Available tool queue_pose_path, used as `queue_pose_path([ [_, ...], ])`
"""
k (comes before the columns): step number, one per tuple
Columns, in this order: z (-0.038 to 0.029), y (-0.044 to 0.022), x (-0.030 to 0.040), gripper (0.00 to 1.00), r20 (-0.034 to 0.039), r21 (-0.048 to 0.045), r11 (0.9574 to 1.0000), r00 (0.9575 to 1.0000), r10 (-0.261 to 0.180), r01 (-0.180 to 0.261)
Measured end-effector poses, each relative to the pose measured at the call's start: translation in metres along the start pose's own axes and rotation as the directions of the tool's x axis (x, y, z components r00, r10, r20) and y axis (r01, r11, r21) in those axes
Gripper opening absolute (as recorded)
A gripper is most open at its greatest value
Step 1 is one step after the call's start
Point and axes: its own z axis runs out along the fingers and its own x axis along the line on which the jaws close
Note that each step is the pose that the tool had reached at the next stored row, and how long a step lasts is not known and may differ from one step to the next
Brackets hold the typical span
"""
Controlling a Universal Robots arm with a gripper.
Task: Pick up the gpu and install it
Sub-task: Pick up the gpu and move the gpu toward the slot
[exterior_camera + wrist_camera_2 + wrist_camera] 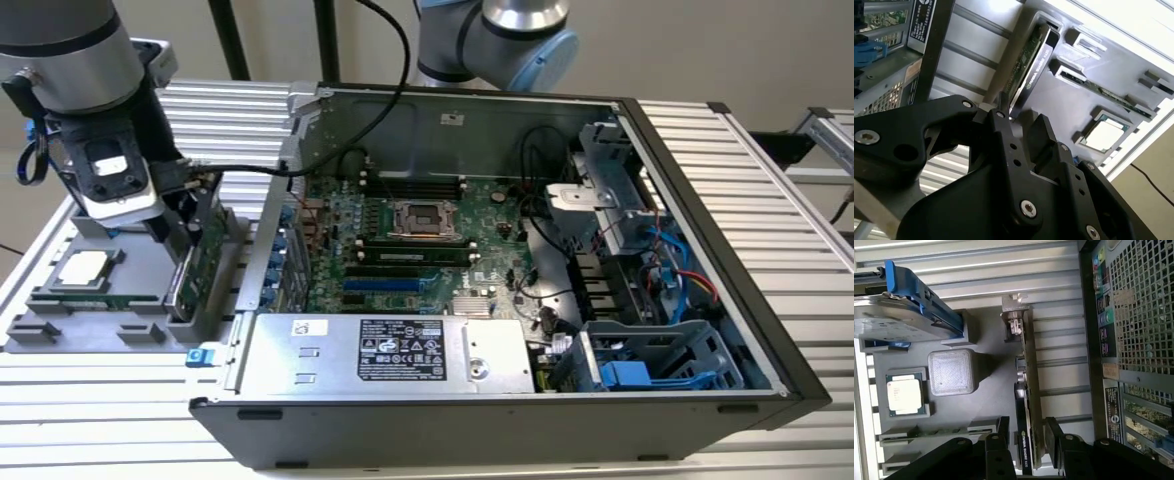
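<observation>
**A:** Where's the gpu (1027, 375) at, in the case yet?

**B:** Nope. It's standing on edge in a slot of the grey holder tray (989, 385), beside the open computer case (534, 420). I guess that's the point: both flat faces are reachable from above. The gripper (1030, 437) straddles it, a jaw close on each face. It's not actually pinching, just sitting around it.

A plain beige wall (707, 45) is sitting behind everything, soft even light is falling across the ribbed aluminium table (754, 200), and a dark upright post (230, 40) is standing at the back edge.
</observation>
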Motion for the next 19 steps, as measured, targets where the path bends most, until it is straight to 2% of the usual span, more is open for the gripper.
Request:
queue_pose_path([
  [7,0.009,-0.0004,0.0,1.0,0.0003,0.0,1.0,1.0,0.0,0.0],
  [19,0.0178,-0.0009,0.0,1.0,0.0002,0.0,1.0,1.0,0.0,0.0],
])
